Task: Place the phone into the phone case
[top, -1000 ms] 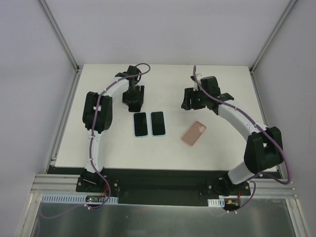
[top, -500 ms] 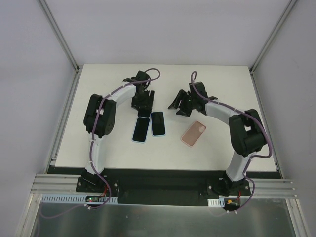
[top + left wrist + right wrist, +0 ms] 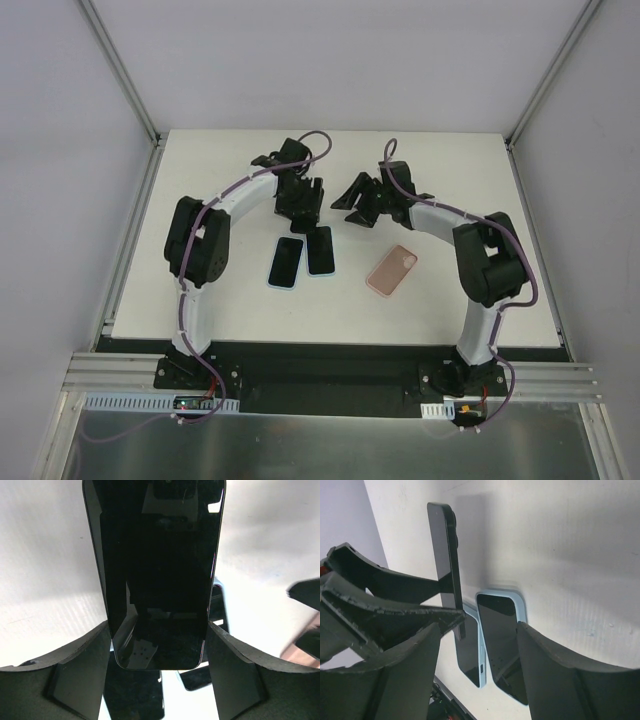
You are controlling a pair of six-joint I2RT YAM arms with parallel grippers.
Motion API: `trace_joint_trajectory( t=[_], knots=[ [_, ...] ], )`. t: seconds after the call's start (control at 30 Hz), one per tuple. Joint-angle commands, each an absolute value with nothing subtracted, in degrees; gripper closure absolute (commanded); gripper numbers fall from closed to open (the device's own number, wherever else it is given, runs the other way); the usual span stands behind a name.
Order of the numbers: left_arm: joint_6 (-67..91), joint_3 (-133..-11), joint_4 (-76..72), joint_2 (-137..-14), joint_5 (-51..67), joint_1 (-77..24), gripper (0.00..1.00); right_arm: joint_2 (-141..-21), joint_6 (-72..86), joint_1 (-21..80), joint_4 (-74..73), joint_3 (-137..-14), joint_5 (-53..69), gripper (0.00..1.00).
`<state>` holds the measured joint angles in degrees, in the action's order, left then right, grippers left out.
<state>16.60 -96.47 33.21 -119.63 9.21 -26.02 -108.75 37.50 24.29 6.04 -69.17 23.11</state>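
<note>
The task is only at its opening stage: the phone (image 3: pixel 157 555) is off the table, clamped by its long sides near its lower end between the fingers of the left gripper (image 3: pixel 159 635), and in the right wrist view it stands upright on edge in the air above the far middle of the table (image 3: pixel 450 170), camera bump facing away from the arm that holds it. The pink case (image 3: pixel 391 270) lies flat on the table well to the right of the lifted phone, and it looks empty, so the carrying across, the lining up and the pressing in are all left to do. The right gripper (image 3: pixel 479 630) hangs near the held phone with its fingers spread wide and nothing between them; it touches neither phone nor case. Under the left arm lie a cased phone (image 3: pixel 286 262) with a pale blue rim and a second cased phone (image 3: pixel 320 250) just beside it, both screen up; they seem to be no part of this step. The table is plain white and matt, and otherwise bare around these things; it is closed in by pale walls (image 3: pixel 330 60) with slim metal frame posts (image 3: pixel 120 70) at the corners
</note>
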Motion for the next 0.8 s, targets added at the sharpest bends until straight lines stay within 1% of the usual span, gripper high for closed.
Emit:
trace_joint_trajectory(
  t=[0.0,0.2,0.4,0.53,0.77],
  knots=[
    [18.02,-95.19,31.38,-113.47,11.60,-27.95,0.70,-109.86,40.60,24.43,11.25,-70.49,25.75,0.36],
    [18.46,-93.17,30.50,-112.06,12.57,-29.35,0.69,-110.92,41.75,24.52,11.95,-70.49,26.19,0.39],
    [18.72,-92.20,29.71,-111.45,13.54,-30.06,0.70,-111.71,42.27,24.52,12.74,-70.58,27.33,0.44],
    [18.90,-92.29,29.36,-111.18,13.54,-30.32,0.70,-112.50,42.71,24.78,13.10,-70.75,28.39,0.51],
    [19.07,-92.20,29.00,-110.83,14.24,-30.59,0.70,-113.55,42.89,25.58,13.10,-70.75,28.48,0.51]
  ],
)
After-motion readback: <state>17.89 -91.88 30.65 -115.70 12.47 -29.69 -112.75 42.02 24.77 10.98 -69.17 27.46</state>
